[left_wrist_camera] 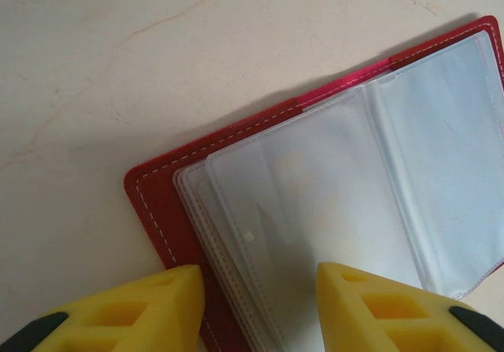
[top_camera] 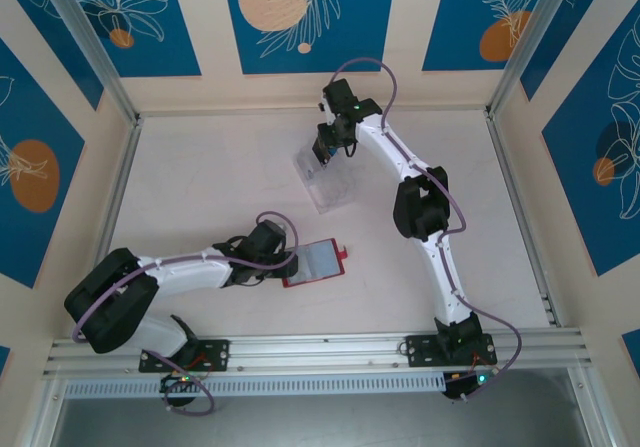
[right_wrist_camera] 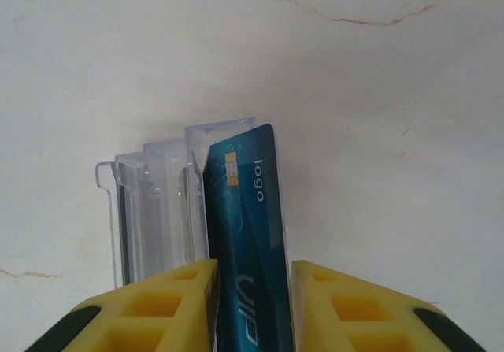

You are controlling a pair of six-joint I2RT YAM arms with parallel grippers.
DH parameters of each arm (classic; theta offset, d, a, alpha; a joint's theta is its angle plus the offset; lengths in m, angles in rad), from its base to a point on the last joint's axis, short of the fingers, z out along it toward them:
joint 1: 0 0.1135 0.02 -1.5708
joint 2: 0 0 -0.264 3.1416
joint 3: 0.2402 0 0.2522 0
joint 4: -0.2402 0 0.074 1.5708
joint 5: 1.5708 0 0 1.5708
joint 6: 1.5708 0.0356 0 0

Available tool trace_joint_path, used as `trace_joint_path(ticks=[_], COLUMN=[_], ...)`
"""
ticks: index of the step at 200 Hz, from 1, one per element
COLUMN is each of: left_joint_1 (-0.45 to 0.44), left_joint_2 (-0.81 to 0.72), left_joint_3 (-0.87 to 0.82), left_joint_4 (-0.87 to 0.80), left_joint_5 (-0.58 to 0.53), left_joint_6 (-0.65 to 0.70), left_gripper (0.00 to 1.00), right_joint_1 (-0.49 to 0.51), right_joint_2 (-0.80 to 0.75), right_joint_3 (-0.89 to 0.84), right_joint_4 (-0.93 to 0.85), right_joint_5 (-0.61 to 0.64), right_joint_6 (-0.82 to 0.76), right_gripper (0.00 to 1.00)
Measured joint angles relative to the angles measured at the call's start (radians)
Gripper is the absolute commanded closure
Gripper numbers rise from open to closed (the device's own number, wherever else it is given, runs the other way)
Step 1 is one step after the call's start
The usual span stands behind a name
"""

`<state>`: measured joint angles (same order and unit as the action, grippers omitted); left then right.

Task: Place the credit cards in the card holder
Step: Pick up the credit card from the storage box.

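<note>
Left hand [left_wrist_camera: 260, 305]: fingers wide apart, nothing between them but what lies below. It sits low over the near corner of the card holder [left_wrist_camera: 157, 202], one finger past the red edge, the other over the clear sleeves [left_wrist_camera: 331, 202].

Card holder [top_camera: 318, 262]: lies open and flat on the desk [top_camera: 200, 187], in front of the left arm, sleeves up. The left hand [top_camera: 290, 264] is at its left edge.

Right hand [right_wrist_camera: 253, 305]: narrow, one finger against each long edge of the blue credit card [right_wrist_camera: 244, 234] (chip and "logo" print face the wrist camera). The card stands in the end slot of the clear rack [right_wrist_camera: 153, 210].

Top view: the rack [top_camera: 330, 187] is mid-desk, well apart from the card holder, with the right hand [top_camera: 325, 149] at its far end.
</note>
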<state>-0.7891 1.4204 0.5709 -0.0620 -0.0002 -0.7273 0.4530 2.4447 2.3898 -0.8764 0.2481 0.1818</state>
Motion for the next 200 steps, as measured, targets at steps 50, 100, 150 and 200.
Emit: trace_joint_path(ticks=[50, 100, 150, 200], left_joint_1=[0.000, 0.000, 0.000, 0.000], left_joint_2=[0.000, -0.003, -0.005, -0.006], left_joint_3=[-0.002, -0.008, -0.010, -0.013], left_joint_4=[0.003, 0.010, 0.015, 0.018], left_joint_5=[0.000, 0.000, 0.000, 0.000], left_joint_6=[0.000, 0.000, 0.000, 0.000], left_gripper=[0.58, 0.58, 0.58, 0.58], right_joint_1=[0.010, 0.015, 0.016, 0.016], right_joint_2=[0.000, -0.018, -0.023, -0.023], right_joint_3=[0.000, 0.000, 0.000, 0.000], right_joint_4=[0.000, 0.000, 0.000, 0.000], right_joint_5=[0.011, 0.015, 0.014, 0.011], right_joint_6=[-0.009, -0.019, -0.023, -0.023], right_gripper=[0.69, 0.74, 0.77, 0.78])
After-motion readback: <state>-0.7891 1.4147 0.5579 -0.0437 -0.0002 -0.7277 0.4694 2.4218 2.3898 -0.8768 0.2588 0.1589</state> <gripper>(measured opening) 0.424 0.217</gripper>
